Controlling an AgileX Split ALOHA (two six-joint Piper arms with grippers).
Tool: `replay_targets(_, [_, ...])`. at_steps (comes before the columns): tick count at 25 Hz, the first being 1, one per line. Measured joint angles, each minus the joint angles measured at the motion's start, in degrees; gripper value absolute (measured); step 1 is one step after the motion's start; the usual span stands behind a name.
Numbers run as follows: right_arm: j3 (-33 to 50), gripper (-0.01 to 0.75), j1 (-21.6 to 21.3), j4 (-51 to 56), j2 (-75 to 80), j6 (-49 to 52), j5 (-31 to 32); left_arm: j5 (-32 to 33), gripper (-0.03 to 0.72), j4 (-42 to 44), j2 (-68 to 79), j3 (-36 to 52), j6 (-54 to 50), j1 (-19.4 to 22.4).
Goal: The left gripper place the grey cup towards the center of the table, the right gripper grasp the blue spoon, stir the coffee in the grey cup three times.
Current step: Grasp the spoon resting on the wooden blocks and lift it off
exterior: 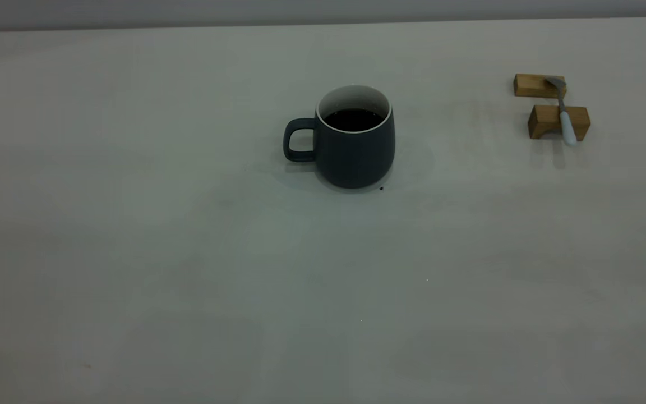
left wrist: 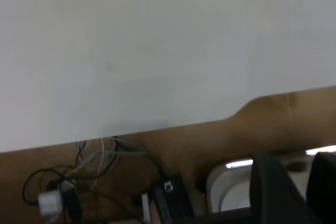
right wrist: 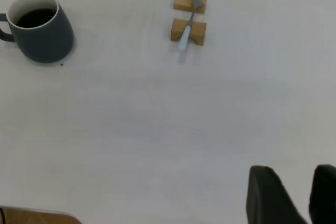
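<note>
Grey cup (exterior: 355,147) w/ coffee (exterior: 354,118) stood mid-table (exterior: 188,280), upright, well clear of both grippers. Blue spoon (exterior: 565,115) lay across two wood blocks (exterior: 558,121), far from right gripper (right wrist: 291,195), whose fingers were parted, empty. Left gripper (left wrist: 294,187) hung past table edge, fingers apart, empty.

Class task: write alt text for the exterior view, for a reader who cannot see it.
A grey cup of dark coffee stands upright near the middle of a pale table, its handle pointing to the view's left. Far to its right, a blue spoon rests across two small wooden blocks. No robot arm is visible.
</note>
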Motion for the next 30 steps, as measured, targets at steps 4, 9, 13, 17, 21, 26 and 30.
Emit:
replay_targets(4, [0.0,0.24,0.0,0.0,0.0,0.0,0.0,-1.7,0.238,0.3,-8.9,3.9,-0.7,3.1])
replay_targets(9, [0.0,0.24,0.0,0.0,0.0,0.0,0.0,-2.7,0.238,0.9,-15.8,5.6,-2.1,3.9])
replay_targets(13, [0.0,0.24,0.0,0.0,0.0,0.0,0.0,-2.7,0.238,1.2,-20.5,6.2,-3.1,3.9])
replay_targets(17, [0.0,0.24,0.0,0.0,0.0,0.0,0.0,-2.2,0.238,1.5,-24.3,6.6,-3.2,3.9])
replay_targets(21, [0.0,0.24,0.0,0.0,0.0,0.0,0.0,-2.1,0.238,2.0,-27.0,6.6,-3.2,3.9])
replay_targets(26, [0.0,0.24,0.0,0.0,0.0,0.0,0.0,-1.9,0.238,2.2,-27.3,6.6,-3.2,3.9])
replay_targets(30, [0.0,0.24,0.0,0.0,0.0,0.0,0.0,-1.9,0.238,2.2,-27.3,6.6,-3.2,3.9])
